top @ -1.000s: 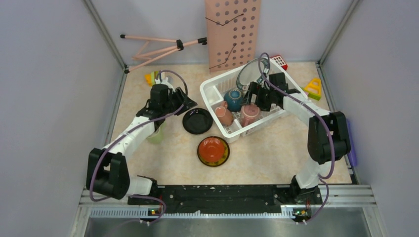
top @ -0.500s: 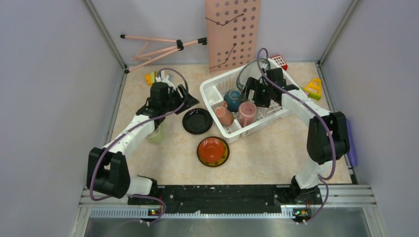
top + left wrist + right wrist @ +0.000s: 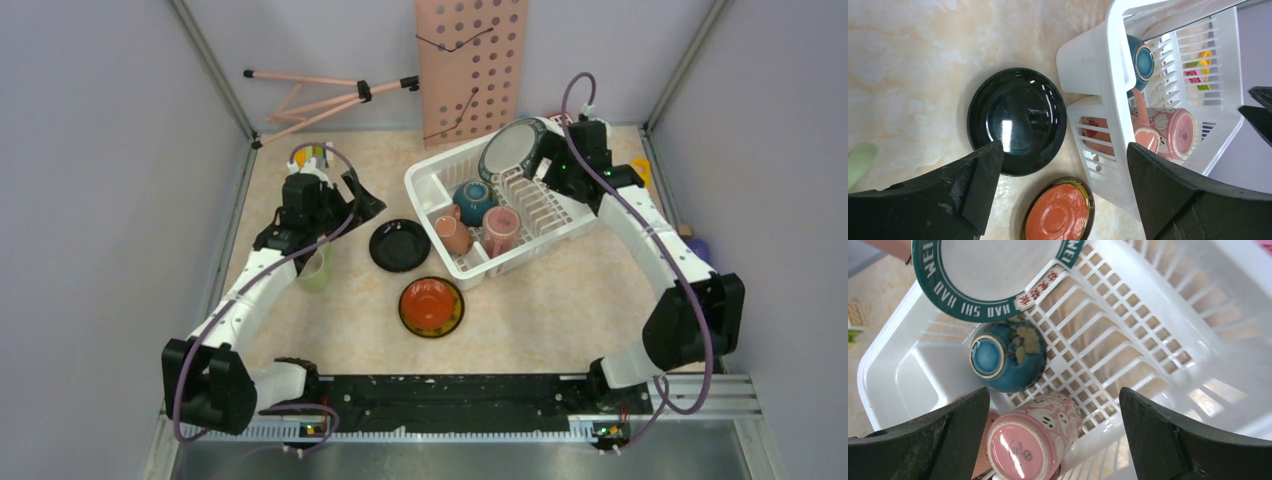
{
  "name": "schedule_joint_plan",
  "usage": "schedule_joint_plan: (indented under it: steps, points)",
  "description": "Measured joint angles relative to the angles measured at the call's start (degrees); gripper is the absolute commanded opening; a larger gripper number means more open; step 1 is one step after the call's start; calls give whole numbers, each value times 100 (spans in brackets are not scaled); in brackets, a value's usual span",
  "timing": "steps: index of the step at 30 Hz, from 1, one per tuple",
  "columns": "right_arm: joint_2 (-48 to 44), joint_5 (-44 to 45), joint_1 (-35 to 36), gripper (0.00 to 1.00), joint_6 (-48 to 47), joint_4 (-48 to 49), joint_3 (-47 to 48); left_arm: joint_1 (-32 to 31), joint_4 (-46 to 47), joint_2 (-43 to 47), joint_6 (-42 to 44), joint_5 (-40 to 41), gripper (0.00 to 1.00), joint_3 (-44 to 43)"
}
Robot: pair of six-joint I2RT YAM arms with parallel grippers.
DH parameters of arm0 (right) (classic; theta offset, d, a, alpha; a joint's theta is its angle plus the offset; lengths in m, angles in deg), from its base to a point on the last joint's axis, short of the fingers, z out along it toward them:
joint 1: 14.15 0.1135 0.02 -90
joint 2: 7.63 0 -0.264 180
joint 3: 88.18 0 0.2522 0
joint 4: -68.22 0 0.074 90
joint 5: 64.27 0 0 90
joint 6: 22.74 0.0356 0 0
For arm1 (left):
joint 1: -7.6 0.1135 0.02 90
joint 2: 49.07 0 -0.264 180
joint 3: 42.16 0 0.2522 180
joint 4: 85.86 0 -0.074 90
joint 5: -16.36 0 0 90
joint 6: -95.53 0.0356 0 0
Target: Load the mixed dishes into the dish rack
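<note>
Dish rack (image 3: pixel 545 210) just right of centre on tabletop (image 3: pixel 560 310), toward the back; white plate (image 3: pixel 512 150) leans on its back rim, could tip if bumped. Left hand (image 3: pixel 1062 155), right hand (image 3: pixel 1053 395) both spread, empty. Black plate (image 3: pixel 1015 120) lies flat: slip risk.

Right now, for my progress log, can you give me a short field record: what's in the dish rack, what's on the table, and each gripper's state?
Rack: white dish rack, just right of the table's centre, toward the back
In rack: white plate with dark rim propped at the far end; teal bowl; left pink cup; right pink cup
On table: black plate; red plate; light green mug
Left gripper: open, empty, near the black plate
Right gripper: open, empty, above the rack
</note>
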Motion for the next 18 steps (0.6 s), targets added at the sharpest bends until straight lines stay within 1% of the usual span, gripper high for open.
schedule_joint_plan:
  steps: [5,8,14,18]
  points:
    - [-570,743,-90,99,140,-542,4,90,-568,704,92,393,98,111]
    - [-761,940,-98,99,61,-726,-50,168,-1008,1110,90,769,98,98]
    - [-1469,1158,-98,99,-9,-813,-946,210,-2516,1185,129,1893,96,-391]
    - [-2072,1150,-98,99,46,-861,-1670,210,-3268,1281,74,2474,94,-455]
